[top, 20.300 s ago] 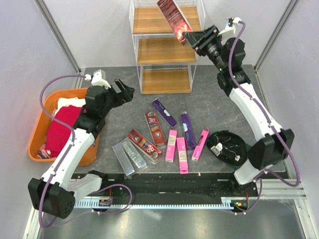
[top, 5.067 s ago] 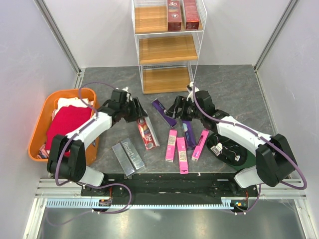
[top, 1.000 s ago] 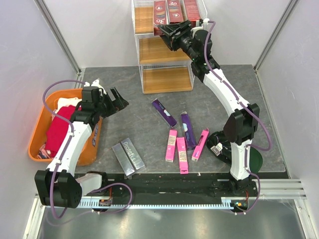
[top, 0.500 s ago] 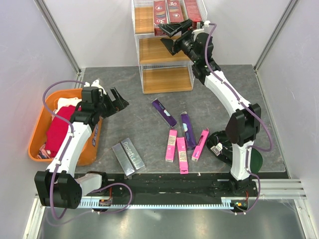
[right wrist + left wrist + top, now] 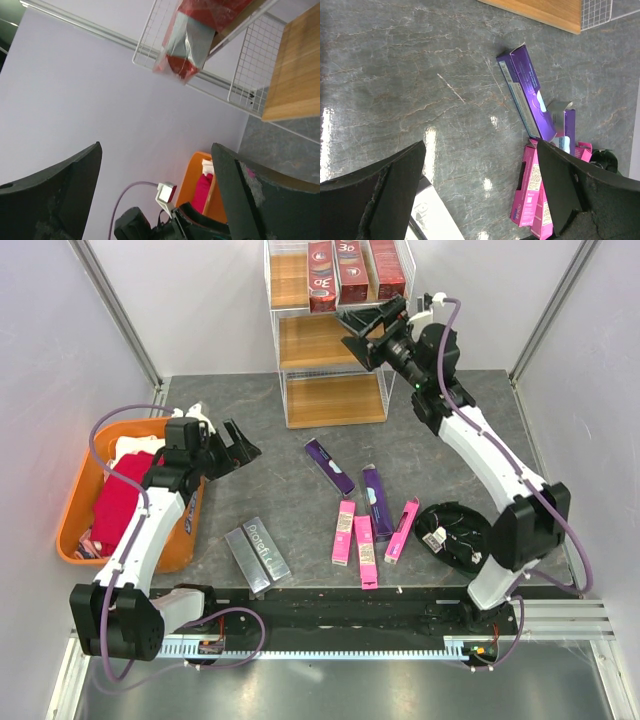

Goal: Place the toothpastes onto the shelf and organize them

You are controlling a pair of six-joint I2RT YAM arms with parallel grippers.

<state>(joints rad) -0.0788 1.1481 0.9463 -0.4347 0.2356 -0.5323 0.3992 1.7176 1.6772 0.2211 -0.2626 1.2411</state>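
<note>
Dark grey marbled stone table top [image 5: 460,430], pale walls on three sides. Tall white wire-frame shelf [image 5: 310,340] with three light wooden tiers stands at 12 o'clock, at the back edge. Three red cardboard toothpaste boxes [image 5: 346,272] sit side by side on the top tier, right half. In the right wrist view, a red box end with a grey flap sticks out past the wire edge. It's probably one of those three, can't tell which.

Loose boxes all lie flat on the table. Two dark purple toothpaste boxes [image 5: 329,466] are near centre, both angled, apart from each other. Three slim bright pink toothpaste boxes [image 5: 365,551] are at 6 o'clock: two just beside each other, the third tilted at their right. Two silver-grey toothpaste boxes [image 5: 258,554] are at 7 o'clock, touching along their long sides.

Orange plastic tub [image 5: 75,530] at 9 o'clock holds a red folded cloth [image 5: 120,495]. Black round dish [image 5: 455,535] with small bits is at 4 o'clock.

Right gripper [image 5: 355,335] is raised in front of the shelf's middle tier, below the red boxes, jaws spread wide and nothing between them. Left gripper [image 5: 240,450] hangs over the table at 9 o'clock, beside the tub, jaws likewise spread and nothing held.
</note>
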